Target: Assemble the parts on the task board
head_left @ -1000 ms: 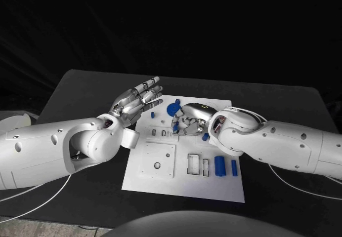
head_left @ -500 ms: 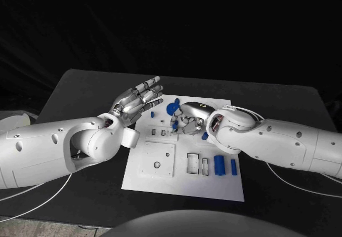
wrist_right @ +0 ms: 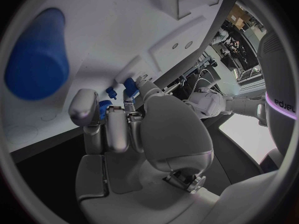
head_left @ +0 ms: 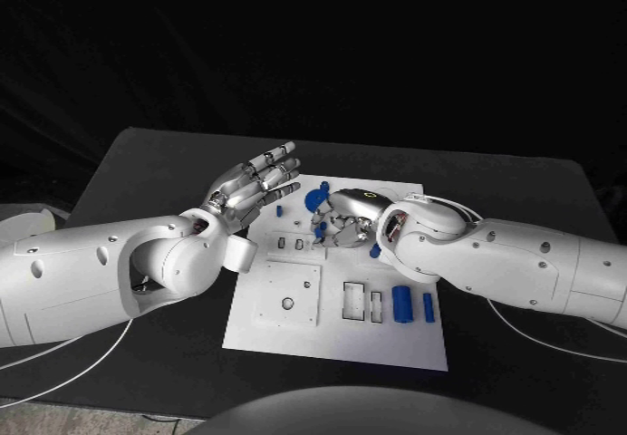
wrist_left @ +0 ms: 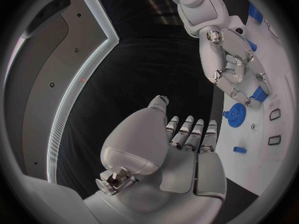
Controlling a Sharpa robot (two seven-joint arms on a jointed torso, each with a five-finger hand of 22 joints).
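Covering the upper middle of the task board [head_left: 333, 340], the right robot hand [head_left: 342, 220] hides whatever lies beneath its curled fingers. In the right wrist view a small blue part [wrist_right: 104, 109] sits against the fingertips [wrist_right: 82, 107], but whether it is gripped or only touched cannot be told. Two more small blue pieces [wrist_right: 127, 86] show just past the fingers, too small to make out in shape. A large blue cylinder [wrist_right: 36, 55] looms blurred at the edge of that view.

The bench [head_left: 157, 154] is black and matte, with darkness behind it in the head view. The board is a white rectangular plate lying in the middle of the bench, with a raised square panel [head_left: 287, 293] at its near left and two rectangular slots [head_left: 354, 300] beside it.

On the board, a blue gear [head_left: 316, 198] lies at the far edge just left of the right robot hand; the left wrist view shows its toothed rim [wrist_left: 236, 115]. A small blue peg [head_left: 278, 210] lies near the gear. Two blue cylinders [head_left: 404, 304] lie side by side at the near right, one thicker than the other.

The left robot hand [head_left: 252, 186] is raised above the board's left edge, palm facing sideways, fingers spread and straight, holding nothing.
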